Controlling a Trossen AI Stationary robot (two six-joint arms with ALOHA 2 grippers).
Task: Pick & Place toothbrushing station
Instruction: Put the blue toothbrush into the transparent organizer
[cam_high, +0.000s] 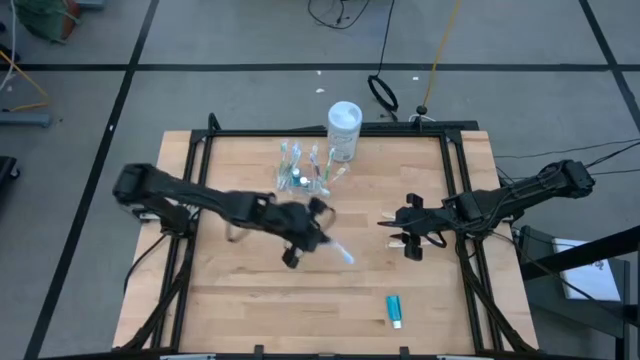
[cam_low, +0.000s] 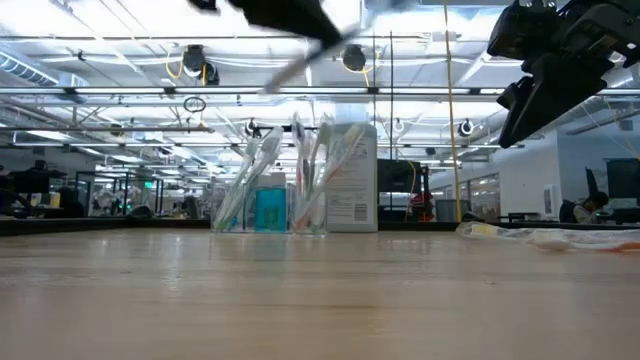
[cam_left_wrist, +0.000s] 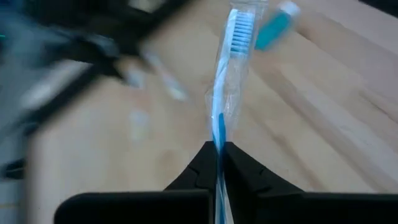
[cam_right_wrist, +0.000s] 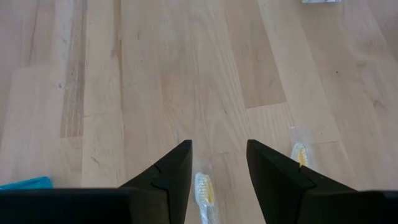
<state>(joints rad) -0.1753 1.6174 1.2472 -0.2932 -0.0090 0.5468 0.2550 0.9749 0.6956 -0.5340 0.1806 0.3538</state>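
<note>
Currently, held item: a wrapped blue toothbrush (cam_left_wrist: 224, 93) is clenched by its handle end in the left hand (cam_left_wrist: 219, 152), bristles pointing away from the wrist, lifted off the worktop (cam_high: 250, 300).
Left hand: over the worktop's middle (cam_high: 318, 238), a little nearer than the station; the pads are pinched tight on the thin handle through its clear wrapper.
Right hand: released, fingers apart and holding nothing (cam_right_wrist: 219, 163); it hovers at the right of the worktop over two wrapped yellow toothbrushes (cam_right_wrist: 204, 190).
Station: the toothbrushing station (cam_high: 303, 170) stands upright at the far middle of the worktop, just beside the white tub (cam_high: 344, 130); brushes already lean in its compartments, and something blue shows inside it (cam_low: 268, 208).
Other item: a teal tube (cam_high: 395, 311) lies at the near right, well apart from everything else.
Handling, toothbrush: judged light and stiff, but the wrapper looks slick, so the brush may twist or slide between the pads; a hold low on the handle leaves the long head end free to swing.
Handling, station: thin clear plastic, probably light and easy to tip or push; a brush should drop in from above without knocking the rim.
Where to grip: the handle's end, as now, keeps the head free to enter a compartment.
</note>
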